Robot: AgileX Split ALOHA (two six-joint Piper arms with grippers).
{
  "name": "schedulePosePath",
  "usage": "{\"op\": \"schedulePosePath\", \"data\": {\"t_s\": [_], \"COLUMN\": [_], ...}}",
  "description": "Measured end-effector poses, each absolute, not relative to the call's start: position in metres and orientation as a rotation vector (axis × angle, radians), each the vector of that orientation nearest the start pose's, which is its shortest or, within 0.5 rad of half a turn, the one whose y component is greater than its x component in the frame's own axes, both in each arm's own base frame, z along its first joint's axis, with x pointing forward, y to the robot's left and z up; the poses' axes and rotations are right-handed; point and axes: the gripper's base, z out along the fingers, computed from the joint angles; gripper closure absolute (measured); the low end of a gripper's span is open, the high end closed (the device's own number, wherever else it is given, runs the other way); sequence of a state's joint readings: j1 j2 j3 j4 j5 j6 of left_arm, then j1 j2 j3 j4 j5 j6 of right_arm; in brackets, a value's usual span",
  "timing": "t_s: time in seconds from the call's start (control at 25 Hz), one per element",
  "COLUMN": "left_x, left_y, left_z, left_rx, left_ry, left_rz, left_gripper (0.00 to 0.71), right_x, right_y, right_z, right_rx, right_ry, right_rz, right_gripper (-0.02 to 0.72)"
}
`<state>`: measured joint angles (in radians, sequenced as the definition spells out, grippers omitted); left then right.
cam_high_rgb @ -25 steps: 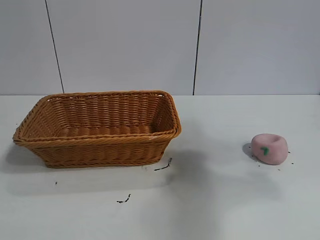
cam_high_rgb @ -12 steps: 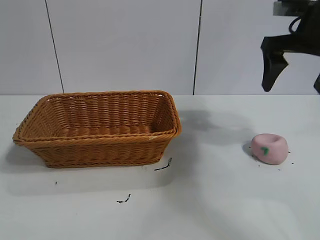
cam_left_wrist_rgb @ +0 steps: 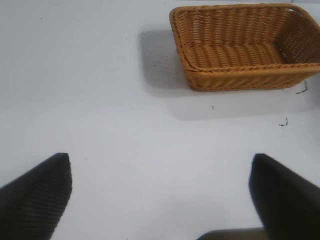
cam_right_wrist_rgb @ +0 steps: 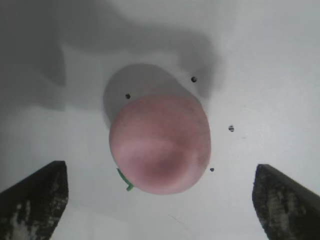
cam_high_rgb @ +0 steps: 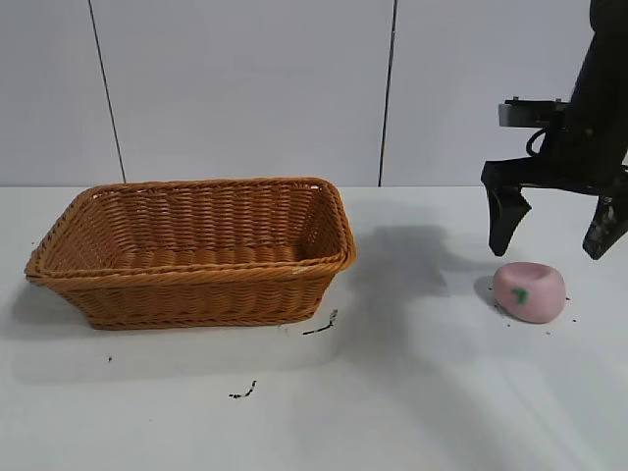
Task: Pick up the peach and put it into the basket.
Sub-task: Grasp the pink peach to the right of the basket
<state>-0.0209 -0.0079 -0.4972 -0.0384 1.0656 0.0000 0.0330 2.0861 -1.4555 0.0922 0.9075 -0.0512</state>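
Note:
The pale-pink peach point(cam_high_rgb: 530, 291) with a green leaf mark lies on the white table at the right. My right gripper point(cam_high_rgb: 552, 235) hangs open just above and slightly behind it, fingers pointing down, one on each side. In the right wrist view the peach point(cam_right_wrist_rgb: 160, 145) sits on the table between my two open fingertips point(cam_right_wrist_rgb: 35, 197), with gaps on both sides. The orange-brown wicker basket point(cam_high_rgb: 191, 250) stands empty at the left. My left gripper point(cam_left_wrist_rgb: 160, 192) is open and empty over bare table, out of the exterior view; its wrist view shows the basket point(cam_left_wrist_rgb: 245, 47) farther off.
Small dark marks lie on the table in front of the basket point(cam_high_rgb: 320, 326) and around the peach. A grey panelled wall stands behind the table. Bare white tabletop separates basket and peach.
My right arm came into the exterior view from the upper right and has dropped down until its open gripper is just above the peach. The peach and basket have not moved.

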Motion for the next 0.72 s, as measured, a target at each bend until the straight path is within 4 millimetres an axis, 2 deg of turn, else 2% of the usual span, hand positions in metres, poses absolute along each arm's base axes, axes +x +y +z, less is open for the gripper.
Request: {"op": "schedulePosePath", "data": {"t_s": [0.28, 0.72], "left_x": [-0.006, -0.006], "left_y": [-0.003, -0.003], "left_z": [0.276, 0.276], "left_rx": [0.023, 0.023], "left_ry": [2.044, 2.044], "left_rz": [-0.059, -0.059], "left_gripper": [0.017, 0.017], "right_x": [0.413, 0.415], "right_y": [0.020, 0.020], "right_z": [0.127, 0.117], "right_rx": [-0.042, -0.040], "right_ry": [3.037, 3.038], "right_rz": [0.112, 0.110], "right_gripper": [0.008, 0.008]}}
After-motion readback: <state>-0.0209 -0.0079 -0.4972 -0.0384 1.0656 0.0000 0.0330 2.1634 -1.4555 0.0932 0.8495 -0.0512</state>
